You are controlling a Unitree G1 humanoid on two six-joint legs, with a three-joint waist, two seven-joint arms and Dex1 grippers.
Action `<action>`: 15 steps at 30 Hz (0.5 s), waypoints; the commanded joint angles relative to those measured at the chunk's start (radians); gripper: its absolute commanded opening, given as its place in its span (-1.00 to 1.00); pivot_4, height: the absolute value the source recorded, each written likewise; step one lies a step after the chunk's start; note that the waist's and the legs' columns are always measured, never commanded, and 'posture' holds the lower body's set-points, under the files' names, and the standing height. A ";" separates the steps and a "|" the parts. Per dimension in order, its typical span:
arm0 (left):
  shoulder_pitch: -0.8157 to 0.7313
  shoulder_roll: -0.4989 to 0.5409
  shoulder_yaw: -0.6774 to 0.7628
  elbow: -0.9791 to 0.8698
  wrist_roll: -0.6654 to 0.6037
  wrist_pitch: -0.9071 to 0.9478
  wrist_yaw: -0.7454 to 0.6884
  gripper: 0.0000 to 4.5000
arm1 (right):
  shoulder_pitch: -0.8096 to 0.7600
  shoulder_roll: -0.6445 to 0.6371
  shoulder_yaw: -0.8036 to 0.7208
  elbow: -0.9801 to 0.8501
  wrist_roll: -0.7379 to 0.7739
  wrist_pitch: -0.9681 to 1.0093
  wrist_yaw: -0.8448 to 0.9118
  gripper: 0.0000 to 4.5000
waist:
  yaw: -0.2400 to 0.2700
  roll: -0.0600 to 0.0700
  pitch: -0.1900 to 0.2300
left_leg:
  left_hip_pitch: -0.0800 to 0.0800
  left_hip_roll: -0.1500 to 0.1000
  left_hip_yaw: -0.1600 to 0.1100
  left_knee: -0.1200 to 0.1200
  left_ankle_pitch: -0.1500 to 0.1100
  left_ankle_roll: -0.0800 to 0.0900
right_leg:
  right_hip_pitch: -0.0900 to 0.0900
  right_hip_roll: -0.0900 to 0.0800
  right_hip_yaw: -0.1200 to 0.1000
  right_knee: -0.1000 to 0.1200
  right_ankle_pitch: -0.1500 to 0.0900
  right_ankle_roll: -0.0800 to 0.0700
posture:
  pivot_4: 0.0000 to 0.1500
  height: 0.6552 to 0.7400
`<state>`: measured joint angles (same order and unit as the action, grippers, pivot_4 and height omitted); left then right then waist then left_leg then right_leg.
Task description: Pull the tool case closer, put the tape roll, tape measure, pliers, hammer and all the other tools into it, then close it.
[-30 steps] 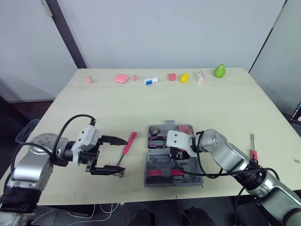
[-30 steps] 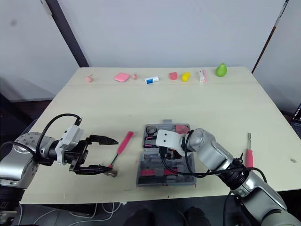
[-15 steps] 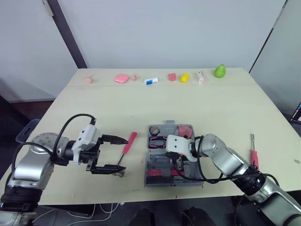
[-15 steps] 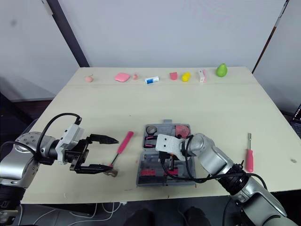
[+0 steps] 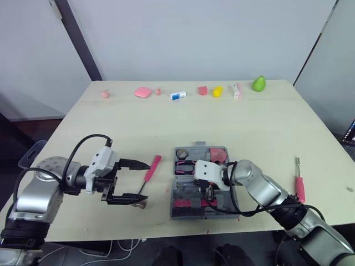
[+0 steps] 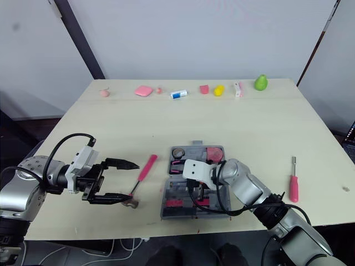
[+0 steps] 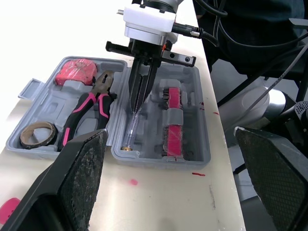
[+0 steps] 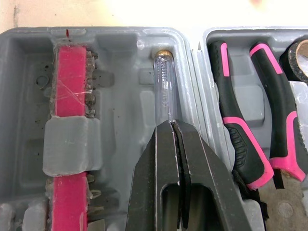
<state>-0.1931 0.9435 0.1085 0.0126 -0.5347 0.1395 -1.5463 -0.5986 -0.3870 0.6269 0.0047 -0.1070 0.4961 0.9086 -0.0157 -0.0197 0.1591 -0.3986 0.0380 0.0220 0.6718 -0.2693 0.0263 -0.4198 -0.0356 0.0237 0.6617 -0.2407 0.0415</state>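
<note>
The counter (image 5: pixel 166 122) carries the open tool case (image 5: pixel 188 194) near its front edge. Left of it the left claw (image 5: pixel 143 182) hangs spread wide around the pink-handled hammer (image 5: pixel 153 167), holding nothing. From overhead the right claw (image 5: pixel 212 191) just dips into the case. Its wrist camera shows the fingers (image 8: pixel 192 159) pinched together on a clear-handled screwdriver (image 8: pixel 165 82) lying in its slot. The pliers (image 7: pixel 89 108), tape measure (image 7: pixel 74 71) and tape roll (image 7: pixel 24 138) sit in the other half.
</note>
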 commanded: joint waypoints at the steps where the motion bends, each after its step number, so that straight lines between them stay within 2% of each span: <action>1: -0.009 0.010 0.019 -0.007 -0.011 -0.010 -0.028 1.00 | 0.005 -0.007 -0.010 0.006 -0.013 -0.008 0.009 -0.99 | 0.000 0.000 0.000 | 0.000 0.000 0.000 0.000 0.000 0.000 | 0.000 0.000 0.000 0.000 0.000 0.000 | 1.00 1.00; 15: 0.006 0.007 0.018 -0.005 -0.010 -0.020 -0.032 1.00 | 0.020 -0.010 -0.001 0.002 -0.027 -0.003 0.037 -0.99 | 0.001 0.000 0.000 | 0.000 0.000 0.000 0.000 0.000 0.000 | 0.000 0.000 0.000 0.000 0.000 0.000 | 1.00 1.00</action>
<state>-0.1913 0.9435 0.1085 0.0174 -0.5345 0.1314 -1.5472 -0.5973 -0.3900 0.6202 0.0092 -0.1228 0.4920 0.9332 -0.0151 -0.0199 0.1590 -0.3983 0.0380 0.0220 0.6720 -0.2693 0.0263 -0.4196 -0.0356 0.0237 0.6619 -0.2407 0.0415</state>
